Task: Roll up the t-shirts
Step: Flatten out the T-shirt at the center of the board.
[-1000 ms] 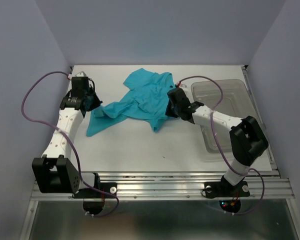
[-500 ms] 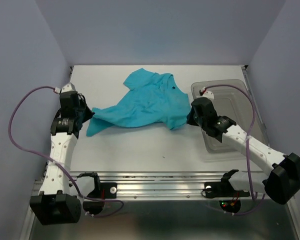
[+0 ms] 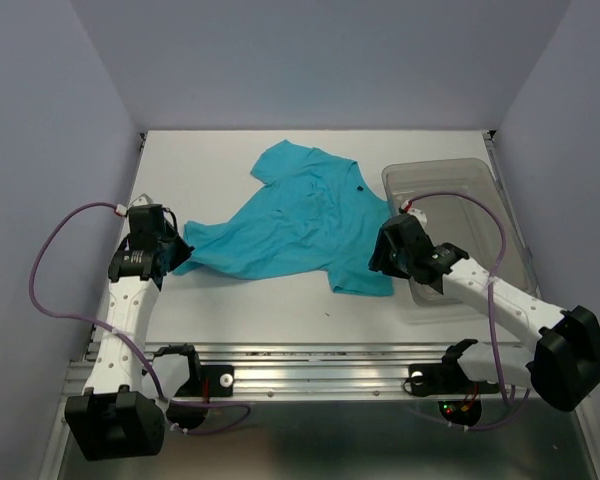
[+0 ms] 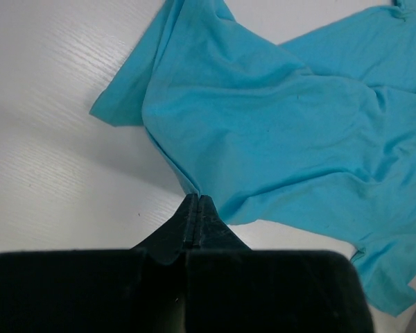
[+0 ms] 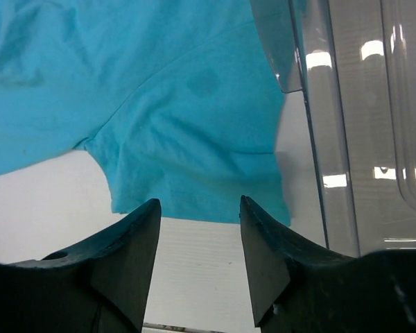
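Observation:
The teal t-shirt [image 3: 310, 215] lies spread across the middle of the white table, wrinkled, its collar end toward the right. My left gripper [image 3: 177, 252] is at the shirt's left edge, shut on a pinch of cloth; in the left wrist view the fabric [image 4: 284, 125] runs in folds straight into the closed tips [image 4: 197, 199]. My right gripper [image 3: 377, 262] stands open just near of the shirt's right corner, beside the bin. In the right wrist view a sleeve's hem [image 5: 180, 104] lies flat just beyond the gripper [image 5: 200, 205], with nothing between the fingers.
A clear grey-tinted plastic bin [image 3: 435, 166] sits at the right of the table; its wall [image 5: 312, 104] is right next to my right fingers. Purple cables loop from both arms. A metal rail runs along the table's near edge.
Both arms drew toward the near edge and the shirt got pulled out flatter and wider. The right gripper opened and let go of the shirt's right corner. The left stayed shut on the cloth.

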